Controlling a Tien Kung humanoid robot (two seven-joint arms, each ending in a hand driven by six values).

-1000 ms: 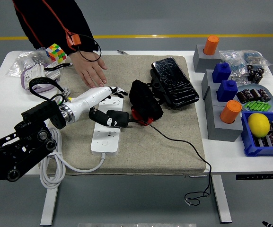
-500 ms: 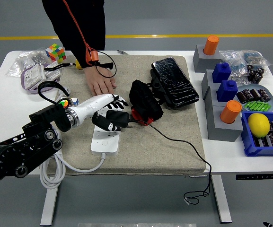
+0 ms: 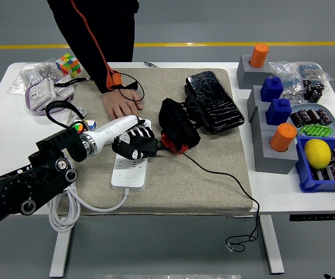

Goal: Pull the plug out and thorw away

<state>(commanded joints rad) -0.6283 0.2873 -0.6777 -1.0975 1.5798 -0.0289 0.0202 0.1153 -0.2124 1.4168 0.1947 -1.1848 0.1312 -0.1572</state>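
Note:
A white power strip (image 3: 129, 172) lies on the beige mat (image 3: 196, 174), left of centre. A black plug (image 3: 144, 149) sits in its far end, and a thin black cable (image 3: 216, 172) runs from it to the right and hangs off the table's front edge. My left hand (image 3: 133, 138) reaches in from the left, its fingers curled over the plug. A person's hand (image 3: 122, 104) rests flat on the mat just beyond the strip's far end. My right arm is not in the picture.
A black pouch (image 3: 177, 120) and a black wrapped device (image 3: 213, 101) lie right of the plug. The strip's white cord (image 3: 62, 213) coils at the table's left front. A Rubik's cube (image 3: 68, 64) sits far left; grey blocks (image 3: 270, 152) and a blue bin (image 3: 312, 177) stand right.
My left hand has lowered onto the plug and its fingers have curled down over it. The person's hand has shifted right, staying flat on the mat.

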